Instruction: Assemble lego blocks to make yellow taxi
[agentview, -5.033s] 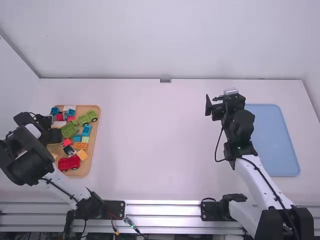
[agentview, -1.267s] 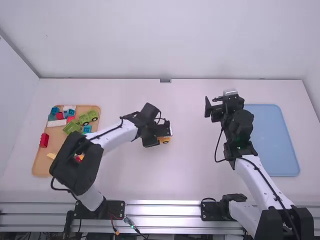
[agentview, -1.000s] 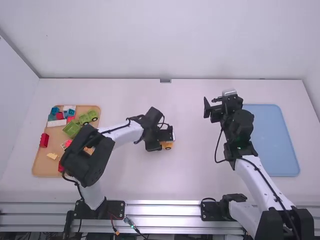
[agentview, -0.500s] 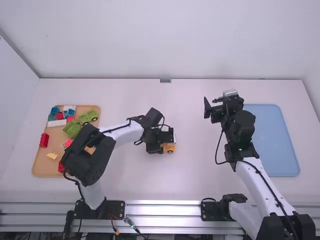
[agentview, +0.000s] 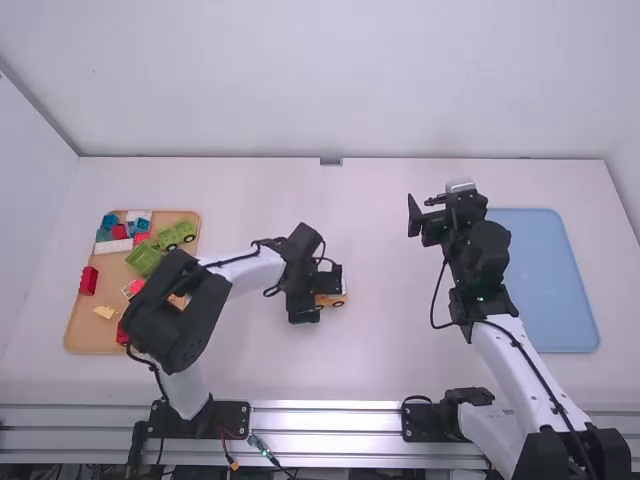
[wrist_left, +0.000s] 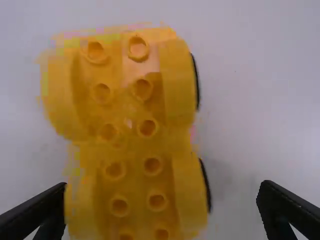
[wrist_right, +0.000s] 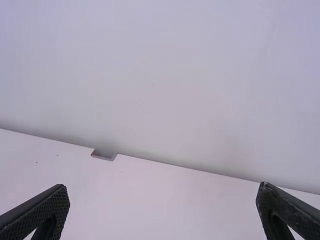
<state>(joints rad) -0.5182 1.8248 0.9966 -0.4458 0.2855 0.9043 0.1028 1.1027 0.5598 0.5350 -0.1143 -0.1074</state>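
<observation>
Jaws are spread wide on left gripper (wrist_left: 162, 187) and right gripper (wrist_right: 162, 187), with the yellow wheeled base (wrist_left: 131, 120) (studs up, for stacking) apparently just released on the table.

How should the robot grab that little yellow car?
Probably from above, across the long sides: the car lies studs up, longer than wide, and the left gripper's open fingers stand on either side of it.

In the high view we see bright, even light on the table (agentview: 380, 205), with glare on the rail (agentview: 325, 425) at six o'clock. In the left wrist view a soft shadow lies beside the car (wrist_left: 130, 160), whose edges smear into blocky patches.
</observation>
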